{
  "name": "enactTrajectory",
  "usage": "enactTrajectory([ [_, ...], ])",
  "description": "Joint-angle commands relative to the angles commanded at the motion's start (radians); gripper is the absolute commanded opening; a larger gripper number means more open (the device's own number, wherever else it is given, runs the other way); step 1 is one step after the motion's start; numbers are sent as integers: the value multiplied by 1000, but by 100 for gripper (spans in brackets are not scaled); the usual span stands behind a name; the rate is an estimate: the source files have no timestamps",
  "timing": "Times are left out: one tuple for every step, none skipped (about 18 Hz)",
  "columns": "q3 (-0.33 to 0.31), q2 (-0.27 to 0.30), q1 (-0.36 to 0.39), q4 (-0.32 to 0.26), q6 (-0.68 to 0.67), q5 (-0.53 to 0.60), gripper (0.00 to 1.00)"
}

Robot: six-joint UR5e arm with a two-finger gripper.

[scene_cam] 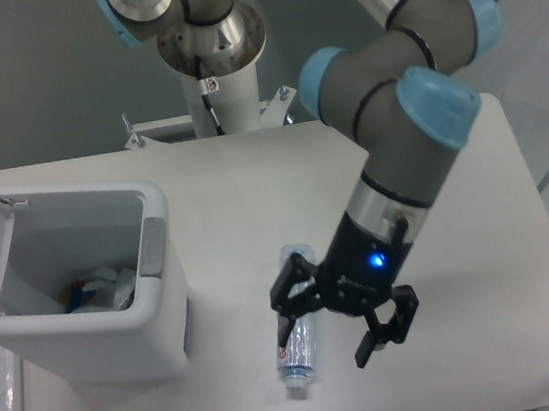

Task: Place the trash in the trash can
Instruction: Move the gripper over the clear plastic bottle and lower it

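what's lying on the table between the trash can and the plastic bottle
Nothing: in the fixed camera view only bare white table separates the trash can from the plastic bottle. The open gripper hangs over the bottle, not in that stretch.

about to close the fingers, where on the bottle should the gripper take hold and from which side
Grip the bottle across its round mid-body, coming straight down from above. It lies flat on the table, cap toward the camera, so the long sides are free for the fingers. The open gripper already hovers over it.
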Motion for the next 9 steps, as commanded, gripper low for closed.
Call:
enactTrajectory([
  [25, -23, -12, -29, 2, 41, 100],
  [45, -43, -26, -57, 0, 80, 100],
  [63, -63, -38, -81, 0, 109, 100],
  [74, -80, -46, -101, 0, 132, 100],
  [80, -94, -49, -112, -3, 155, 100],
  [89, -107, -58, -112, -5, 177, 100],
  [103, -123, -65, -115, -8, 198, 100],
  [114, -138, -66, -126, -15, 215, 100],
  [123, -155, -74, -134, -21, 229, 100],
])
